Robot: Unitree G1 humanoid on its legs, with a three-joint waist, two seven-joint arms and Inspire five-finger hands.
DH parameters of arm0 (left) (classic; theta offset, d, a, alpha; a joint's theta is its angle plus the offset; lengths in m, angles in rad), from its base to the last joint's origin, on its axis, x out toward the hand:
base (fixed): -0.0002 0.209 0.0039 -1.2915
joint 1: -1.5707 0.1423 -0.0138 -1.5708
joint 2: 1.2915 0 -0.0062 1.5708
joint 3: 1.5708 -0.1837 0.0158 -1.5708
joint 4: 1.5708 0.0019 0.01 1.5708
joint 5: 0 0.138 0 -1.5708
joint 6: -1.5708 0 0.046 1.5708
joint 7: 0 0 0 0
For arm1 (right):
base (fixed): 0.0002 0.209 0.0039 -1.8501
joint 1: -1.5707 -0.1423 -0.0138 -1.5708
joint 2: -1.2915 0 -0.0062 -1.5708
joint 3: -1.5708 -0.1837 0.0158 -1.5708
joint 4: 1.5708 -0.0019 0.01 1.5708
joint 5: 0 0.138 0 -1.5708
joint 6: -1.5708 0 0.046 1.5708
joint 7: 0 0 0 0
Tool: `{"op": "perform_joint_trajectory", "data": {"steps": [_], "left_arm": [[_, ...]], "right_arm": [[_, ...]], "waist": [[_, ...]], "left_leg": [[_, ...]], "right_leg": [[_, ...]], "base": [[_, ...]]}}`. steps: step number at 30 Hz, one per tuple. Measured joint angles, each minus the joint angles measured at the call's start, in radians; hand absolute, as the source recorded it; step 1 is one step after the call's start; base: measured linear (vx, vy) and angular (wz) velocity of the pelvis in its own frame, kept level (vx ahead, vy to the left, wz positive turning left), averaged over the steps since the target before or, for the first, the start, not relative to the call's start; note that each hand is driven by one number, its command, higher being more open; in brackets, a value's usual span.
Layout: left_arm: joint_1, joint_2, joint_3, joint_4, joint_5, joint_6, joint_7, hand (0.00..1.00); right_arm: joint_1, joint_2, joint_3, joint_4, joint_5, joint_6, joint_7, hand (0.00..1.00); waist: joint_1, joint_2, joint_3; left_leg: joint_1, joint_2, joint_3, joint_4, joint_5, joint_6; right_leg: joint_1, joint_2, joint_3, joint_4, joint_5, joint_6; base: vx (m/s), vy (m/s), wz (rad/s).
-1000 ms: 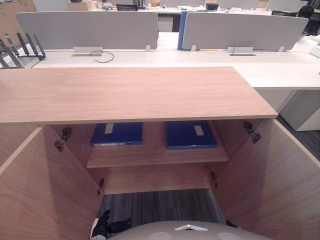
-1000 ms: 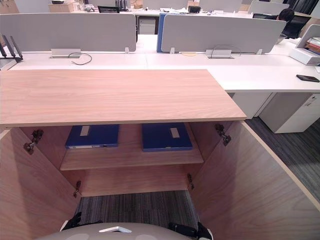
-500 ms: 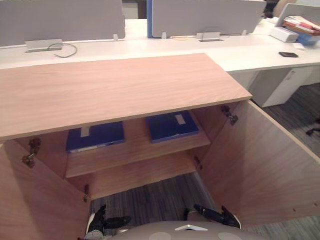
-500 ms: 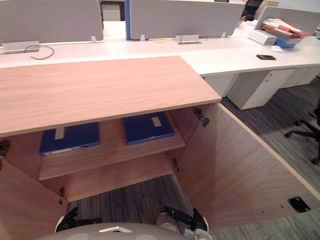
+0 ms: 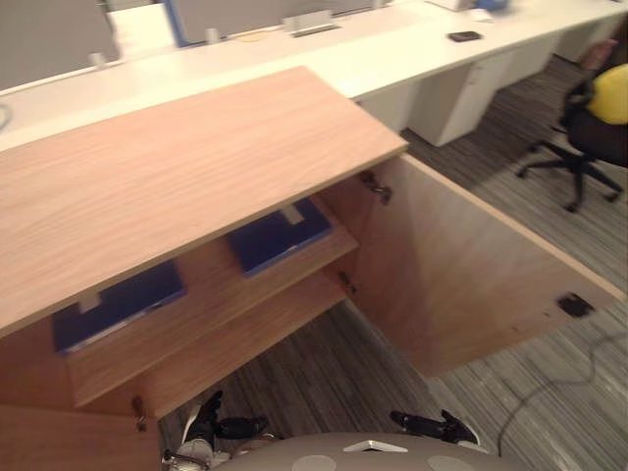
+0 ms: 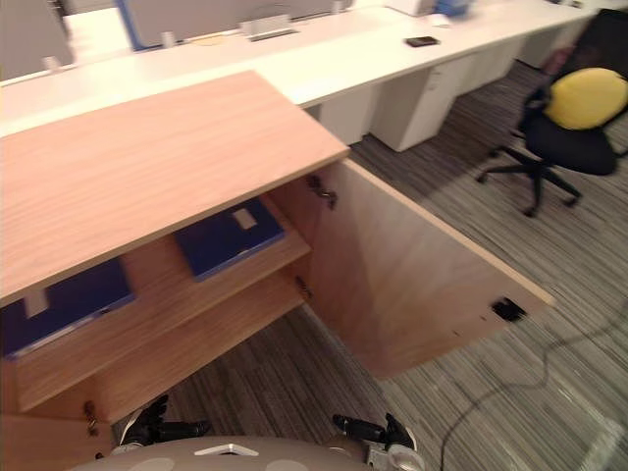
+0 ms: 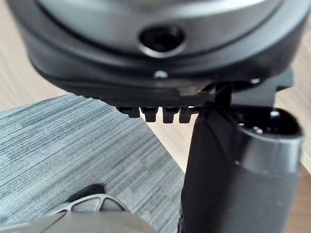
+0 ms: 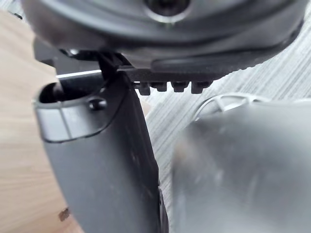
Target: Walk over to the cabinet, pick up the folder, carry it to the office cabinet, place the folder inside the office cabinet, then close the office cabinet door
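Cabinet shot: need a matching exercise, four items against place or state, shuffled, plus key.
Items
1. right-hand blue folder
2. right cabinet door
3. yellow item
4. dark phone

Place or state
A. on the white desk
B. swung open
C. on the office chair
D. flat on the upper shelf

Pairs: 1-D, 2-B, 3-C, 4-A

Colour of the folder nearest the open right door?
Folder is dark blue, pale label; best in right eye view.

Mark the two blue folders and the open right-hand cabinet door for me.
Left folder (image 5: 123,306): left eye view, its blue cover.
Right folder (image 5: 280,240): left eye view, its blue cover.
Right door (image 5: 461,275): left eye view, inner panel.
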Motion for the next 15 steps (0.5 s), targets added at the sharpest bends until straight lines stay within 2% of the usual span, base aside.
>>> {"op": "perform_joint_trajectory", "data": {"steps": [1,2,3,4,5,6,7,9,13,15], "left_arm": [[-0.001,0.005,0.000,-0.001,-0.001,-0.001,0.000,1.00],[-0.009,0.014,-0.004,0.003,0.001,0.001,0.000,1.00],[-0.014,0.015,-0.017,0.008,0.003,0.001,-0.002,1.00],[-0.019,0.016,-0.038,0.010,0.004,-0.004,-0.004,1.00],[-0.022,0.016,-0.037,0.010,0.003,-0.005,-0.004,1.00],[-0.023,0.008,-0.039,0.012,0.002,-0.004,-0.001,1.00],[-0.024,-0.010,-0.039,0.017,0.003,-0.004,0.002,1.00],[-0.024,-0.009,-0.038,0.020,-0.019,-0.003,0.003,1.00],[-0.021,-0.002,-0.030,0.024,-0.058,0.002,0.005,1.00],[-0.022,-0.002,-0.028,0.030,-0.062,0.002,0.005,1.00]], "right_arm": [[0.000,0.008,0.015,0.000,0.000,0.000,0.003,1.00],[-0.004,0.024,0.032,-0.001,0.002,-0.001,0.012,1.00],[-0.004,0.027,0.038,-0.003,0.002,-0.003,0.015,1.00],[-0.003,0.018,0.065,-0.001,0.002,-0.003,0.012,1.00],[-0.004,0.015,0.069,0.000,0.002,-0.003,0.013,1.00],[0.002,-0.004,0.076,0.003,0.002,-0.002,0.013,1.00],[0.006,-0.020,0.075,0.019,0.002,-0.002,0.012,1.00],[0.006,-0.023,0.074,0.038,0.003,0.001,0.013,1.00],[0.014,-0.009,0.063,0.043,0.003,-0.001,0.012,1.00],[0.014,-0.009,0.062,0.045,0.003,-0.006,0.012,1.00]], "waist": [[0.004,-0.010,-0.006],[0.007,-0.030,-0.020],[0.006,-0.019,-0.024],[0.005,-0.014,-0.028],[0.005,-0.018,-0.026],[0.007,0.003,-0.039],[0.005,0.023,-0.049],[0.006,0.022,-0.048],[0.018,0.004,-0.040],[0.018,0.004,-0.040]], "left_leg": [[-0.006,0.007,0.015,0.015,-0.001,-0.001],[-0.025,0.030,0.035,0.048,-0.008,-0.015],[-0.037,0.044,0.044,0.071,-0.012,-0.021],[-0.072,0.089,0.044,0.152,-0.016,-0.026],[-0.094,0.101,0.042,0.183,-0.029,-0.036],[-0.094,0.101,0.002,0.156,-0.027,-0.036],[-0.080,0.112,-0.017,0.122,-0.025,-0.052],[-0.078,0.120,-0.018,0.124,-0.015,-0.068],[-0.047,0.137,-0.036,0.136,-0.009,-0.079],[-0.044,0.142,-0.040,0.135,-0.005,-0.085]], "right_leg": [[0.027,-0.002,0.006,-0.088,0.055,0.019],[0.063,0.037,0.031,-0.213,0.075,0.084],[0.074,0.061,0.020,-0.257,0.075,0.084],[0.102,0.103,0.011,-0.352,0.076,0.087],[0.118,0.111,0.009,-0.387,0.077,0.088],[0.137,0.135,0.005,-0.440,0.077,0.088],[0.151,0.161,-0.009,-0.477,0.075,0.091],[0.178,0.179,-0.021,-0.513,0.080,0.099],[0.252,0.206,-0.047,-0.580,0.089,0.108],[0.265,0.216,-0.050,-0.597,0.089,0.108]], "base": [[0.02,-0.336,-1.19],[0.00,-0.327,-0.87],[-0.02,-0.468,-0.92],[-0.02,-0.373,-0.56],[-0.07,-0.384,-0.46],[-0.02,-0.232,-0.09],[-0.01,-0.205,0.03],[0.04,-0.135,0.14],[-0.01,-0.129,0.11],[-0.02,-0.098,0.01]]}}
